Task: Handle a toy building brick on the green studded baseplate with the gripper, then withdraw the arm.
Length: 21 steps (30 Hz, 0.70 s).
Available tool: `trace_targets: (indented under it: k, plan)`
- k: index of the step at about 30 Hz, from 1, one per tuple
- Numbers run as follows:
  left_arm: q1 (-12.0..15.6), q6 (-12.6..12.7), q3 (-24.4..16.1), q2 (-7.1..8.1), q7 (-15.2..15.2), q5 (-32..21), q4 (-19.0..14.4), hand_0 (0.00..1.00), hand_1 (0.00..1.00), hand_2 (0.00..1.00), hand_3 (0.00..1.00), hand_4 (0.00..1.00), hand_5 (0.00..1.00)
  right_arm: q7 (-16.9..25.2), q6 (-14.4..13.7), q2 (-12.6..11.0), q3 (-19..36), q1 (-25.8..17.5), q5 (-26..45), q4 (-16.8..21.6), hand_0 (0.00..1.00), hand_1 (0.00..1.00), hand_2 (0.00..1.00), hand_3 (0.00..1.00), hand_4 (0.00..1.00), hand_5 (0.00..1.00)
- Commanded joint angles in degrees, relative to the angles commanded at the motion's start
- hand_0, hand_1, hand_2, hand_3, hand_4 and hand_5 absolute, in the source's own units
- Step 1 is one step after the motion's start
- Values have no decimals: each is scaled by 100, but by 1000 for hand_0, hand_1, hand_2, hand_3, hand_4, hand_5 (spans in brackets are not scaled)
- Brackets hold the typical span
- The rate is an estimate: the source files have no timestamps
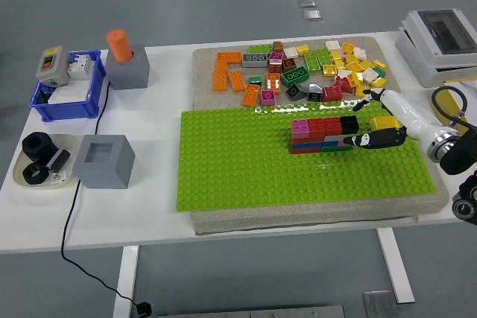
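Right hand (375, 133) over the right part of the green studded baseplate (238, 176), entering from the right edge of the head view. Fingers (373, 140) dark, reaching left toward the stacked brick block (322, 135); a yellow brick (383, 122) on the baseplate behind the open white thumb and dark fingers, not held. Fingertips just beside the black brick (349, 123) at the block's right end; contact or gap not discernible.

Block itself seated on the baseplate, right of centre: pink, red and black bricks on top, further coloured layers beneath. Loose brick pile (305, 68) on the beige mat beyond the plate's far edge. Left hand not in view. White table (149, 206) also bearing a blue bin (65, 94), two grey blocks and an orange peg at left — none involved.

Step judged in hand: working at the black brick at the block's right end. Next move calls for a straight downward press, then withdrawal rightward without dragging the block.
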Motion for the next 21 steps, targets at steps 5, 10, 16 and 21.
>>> trace_targets:
  k: [5, 10, 16, 21]
  plan:
    - [-5, -2, 0, -2, -1, 4, 0, 760, 706, 666, 745, 768, 539, 15, -7, 63, -8, -6, 41, -46, 836, 923, 940, 619, 819, 300]
    - [-13, 0, 2, -4, -5, 3, 0, 760, 706, 666, 745, 768, 538, 34, -12, 162, -44, 4, 108, -127, 835, 920, 940, 623, 809, 300]
    - [-20, -1, 21, -4, -17, -12, 1, 760, 707, 666, 746, 768, 539, 56, -9, 235, -74, -1, 183, -213, 832, 920, 938, 624, 807, 305]
    - [-21, 0, 23, -2, -18, -12, 0, 760, 707, 666, 749, 771, 543, 82, -8, 258, -100, 2, 252, -263, 832, 919, 934, 620, 803, 302]
